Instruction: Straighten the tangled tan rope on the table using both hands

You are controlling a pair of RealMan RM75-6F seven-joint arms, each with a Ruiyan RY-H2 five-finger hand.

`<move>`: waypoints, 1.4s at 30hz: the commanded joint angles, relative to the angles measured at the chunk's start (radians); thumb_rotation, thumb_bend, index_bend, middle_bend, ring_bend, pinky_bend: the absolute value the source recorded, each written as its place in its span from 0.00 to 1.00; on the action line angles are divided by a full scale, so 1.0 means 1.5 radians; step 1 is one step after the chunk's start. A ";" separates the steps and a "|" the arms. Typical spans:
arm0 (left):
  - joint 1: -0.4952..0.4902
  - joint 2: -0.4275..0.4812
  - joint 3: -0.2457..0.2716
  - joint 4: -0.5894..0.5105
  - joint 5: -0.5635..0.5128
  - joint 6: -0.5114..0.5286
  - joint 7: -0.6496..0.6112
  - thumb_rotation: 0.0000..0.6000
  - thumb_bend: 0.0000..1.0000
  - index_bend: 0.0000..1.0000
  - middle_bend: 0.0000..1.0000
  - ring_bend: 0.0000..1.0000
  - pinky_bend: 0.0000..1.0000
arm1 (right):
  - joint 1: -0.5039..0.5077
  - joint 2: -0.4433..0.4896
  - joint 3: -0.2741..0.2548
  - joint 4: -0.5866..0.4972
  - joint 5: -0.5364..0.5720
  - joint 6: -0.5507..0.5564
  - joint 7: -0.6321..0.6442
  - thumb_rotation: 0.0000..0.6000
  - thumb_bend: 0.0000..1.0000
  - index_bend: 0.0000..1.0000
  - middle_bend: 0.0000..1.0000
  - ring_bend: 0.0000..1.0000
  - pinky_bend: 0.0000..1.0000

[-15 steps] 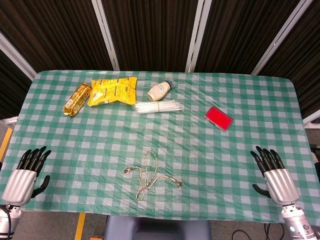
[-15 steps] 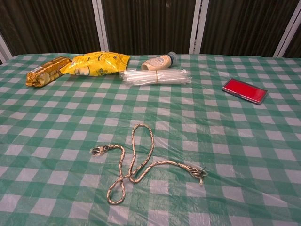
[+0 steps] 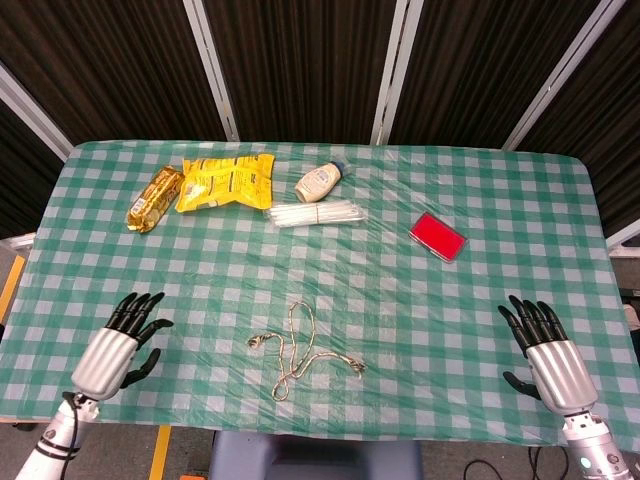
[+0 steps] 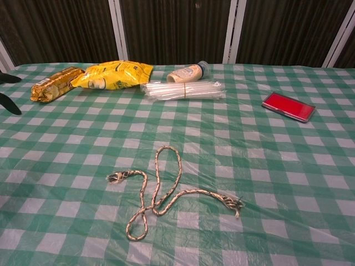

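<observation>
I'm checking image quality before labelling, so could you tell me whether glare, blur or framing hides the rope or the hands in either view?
Head view: even light, rope sharp though small, soft glare on the tablecloth near the far edge, both left hand and right hand clear. Chest view: rope larger and crisp, faint sheen on the cloth, only dark fingertips at the left edge, right hand outside the frame.

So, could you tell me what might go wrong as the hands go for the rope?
1. The rope crosses itself in loops; pulling both frayed ends apart may tighten a knot rather than straighten it.
2. It lies flat on the thin plastic tablecloth; fingers may pinch the cloth along with it.
3. Both the left hand and right hand are open, well apart from the rope.
</observation>
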 commanded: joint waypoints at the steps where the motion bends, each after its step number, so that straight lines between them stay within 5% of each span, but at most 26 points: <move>1: -0.046 -0.047 -0.006 -0.010 -0.036 -0.091 0.048 1.00 0.47 0.34 0.04 0.00 0.04 | 0.001 -0.001 -0.002 -0.001 -0.003 -0.001 -0.002 1.00 0.23 0.00 0.00 0.00 0.00; 8: -0.094 -0.133 -0.027 0.020 -0.093 -0.173 0.063 1.00 0.47 0.36 0.04 0.00 0.05 | 0.004 -0.007 -0.003 0.002 0.000 -0.012 -0.010 1.00 0.23 0.00 0.00 0.00 0.00; 23: -0.162 -0.325 -0.056 0.200 -0.111 -0.186 0.078 1.00 0.43 0.42 0.11 0.01 0.09 | 0.008 -0.015 0.002 0.003 0.021 -0.031 -0.027 1.00 0.23 0.00 0.00 0.00 0.00; 42: -0.189 -0.369 -0.047 0.257 -0.154 -0.213 0.133 1.00 0.40 0.42 0.12 0.02 0.10 | 0.007 -0.012 0.004 0.004 0.028 -0.029 -0.022 1.00 0.23 0.00 0.00 0.00 0.00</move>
